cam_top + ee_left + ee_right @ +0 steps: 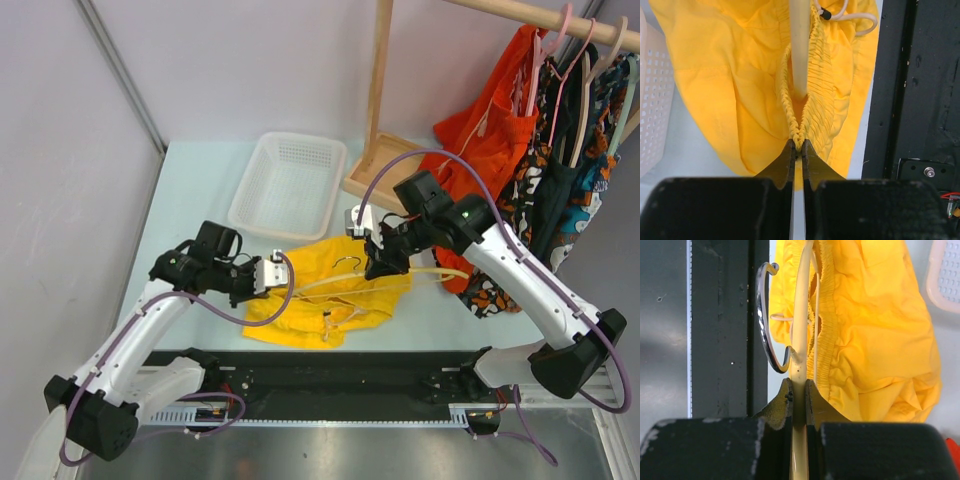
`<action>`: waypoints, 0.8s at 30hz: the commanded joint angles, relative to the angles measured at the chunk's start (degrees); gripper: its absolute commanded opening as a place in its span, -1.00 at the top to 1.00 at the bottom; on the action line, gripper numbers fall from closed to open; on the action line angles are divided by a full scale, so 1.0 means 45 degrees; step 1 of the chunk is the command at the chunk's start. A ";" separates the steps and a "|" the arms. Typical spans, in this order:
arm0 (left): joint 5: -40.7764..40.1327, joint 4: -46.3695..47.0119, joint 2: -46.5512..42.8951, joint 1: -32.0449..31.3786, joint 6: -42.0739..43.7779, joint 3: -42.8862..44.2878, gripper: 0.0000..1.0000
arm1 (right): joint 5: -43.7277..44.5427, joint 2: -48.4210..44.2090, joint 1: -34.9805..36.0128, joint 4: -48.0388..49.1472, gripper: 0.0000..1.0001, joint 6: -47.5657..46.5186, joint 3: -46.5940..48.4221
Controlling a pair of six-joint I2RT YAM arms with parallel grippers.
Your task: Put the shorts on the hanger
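The bright yellow fabric shorts [330,300] with the gathered elastic waistband [817,85] lie crumpled on the pale surface [190,200], just in front of the arm bases and near the white perforated plastic basket [290,185]. The thin cream curved hanger [440,272] runs across them, one arm already slid inside the waistband opening. Your left claw [796,147] is closed to a sliver on the very end of the waistband, pinching both gathered layers together. Your right claw [798,390] is clamped narrow on the bare hanger arm, just behind the small chrome hook [762,315]. The risk from here is the left pinch, I judge: it holds only a thin fold of elastic, so if you pull the two claws apart too hard the fabric may snap free and bunch back along the hanger. The smooth hanger could also twist in the right claw and tip its far end out of the opening. Only the left wrist view shows the hanger tip actually sitting between the waistband layers, with the white drawstring [860,20] lying off to one side. Only the right wrist view shows the hook clear of the cloth. The top view alone gives you the whole spread, and there the waistband opening itself is too small to read.
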 commanded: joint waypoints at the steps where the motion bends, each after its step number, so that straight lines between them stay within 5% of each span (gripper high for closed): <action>1: 0.0994 0.0160 -0.0054 -0.0326 -0.0073 0.0844 0.89 | -0.0325 -0.0084 0.0063 0.1038 1.00 0.0264 0.0028; 7: -0.0232 -0.0114 -0.0658 -0.1146 0.0727 0.0455 0.93 | -0.0150 -0.0141 -0.0523 0.2075 1.00 0.0148 0.0087; 15: -0.1017 -0.0251 -0.0406 -0.1635 0.1158 0.0317 0.93 | 0.0201 -0.0396 -0.0310 0.0807 1.00 -0.1550 0.0673; 24: 0.0075 0.1292 -0.0035 -0.1636 -0.0970 0.1175 0.95 | -0.0305 -0.0298 0.0199 0.0805 1.00 -0.0772 0.0264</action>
